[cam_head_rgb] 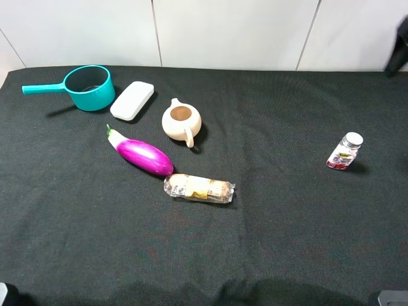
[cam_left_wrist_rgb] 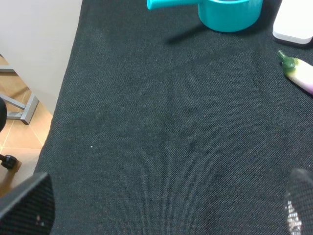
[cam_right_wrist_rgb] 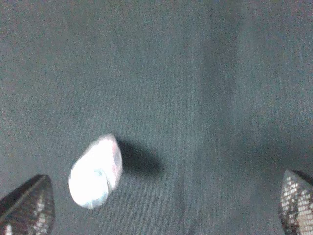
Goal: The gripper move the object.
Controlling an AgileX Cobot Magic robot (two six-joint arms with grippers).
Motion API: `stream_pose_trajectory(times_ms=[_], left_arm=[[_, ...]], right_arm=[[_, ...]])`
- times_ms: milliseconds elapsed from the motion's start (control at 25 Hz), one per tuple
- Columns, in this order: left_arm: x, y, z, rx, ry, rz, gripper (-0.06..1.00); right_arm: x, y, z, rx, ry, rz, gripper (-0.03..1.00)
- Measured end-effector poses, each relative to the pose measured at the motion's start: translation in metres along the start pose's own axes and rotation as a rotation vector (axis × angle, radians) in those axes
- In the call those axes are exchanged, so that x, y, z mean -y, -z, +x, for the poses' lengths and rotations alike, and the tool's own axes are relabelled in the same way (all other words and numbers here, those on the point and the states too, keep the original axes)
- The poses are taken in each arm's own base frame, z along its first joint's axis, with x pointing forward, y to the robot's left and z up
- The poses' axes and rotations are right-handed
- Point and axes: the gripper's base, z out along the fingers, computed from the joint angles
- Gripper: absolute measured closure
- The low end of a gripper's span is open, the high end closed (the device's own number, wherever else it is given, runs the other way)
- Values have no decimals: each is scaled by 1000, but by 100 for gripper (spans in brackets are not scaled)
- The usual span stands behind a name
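The magenta-purple eggplant [cam_head_rgb: 141, 155] lies on the black cloth left of centre, its white neck and green stem pointing to the back left. Only its stem end [cam_left_wrist_rgb: 299, 73] shows at the edge of the left wrist view. My left gripper [cam_left_wrist_rgb: 166, 215] is open and empty over bare cloth near the table's left edge, well short of the eggplant. My right gripper [cam_right_wrist_rgb: 164, 210] is open and empty, high above a small bottle [cam_right_wrist_rgb: 95, 171]. Only part of the right arm [cam_head_rgb: 400, 48] shows, at the top right of the exterior view.
A teal pot [cam_head_rgb: 89, 87], a white box [cam_head_rgb: 132, 100] and a cream teapot [cam_head_rgb: 182, 121] stand behind the eggplant. A clear-wrapped snack roll [cam_head_rgb: 199, 188] lies against its front right end. The small bottle [cam_head_rgb: 345, 152] stands far right. The table's left edge [cam_left_wrist_rgb: 68, 83] drops to the floor.
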Motion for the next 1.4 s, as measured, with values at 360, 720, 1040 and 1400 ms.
stream_pose_trajectory(times_ms=[360, 720, 1040, 1400], left_arm=[[0, 0, 0, 0, 0, 0, -5], [0, 0, 0, 0, 0, 0, -5], [0, 0, 0, 0, 0, 0, -5], [0, 0, 0, 0, 0, 0, -5]], right_arm=[[-9, 21, 116, 89, -32, 30, 27], [-22, 25, 204, 280, -37, 74, 27], [-29, 26, 252, 452, -24, 111, 27], [-36, 40, 290, 699, -13, 145, 27]])
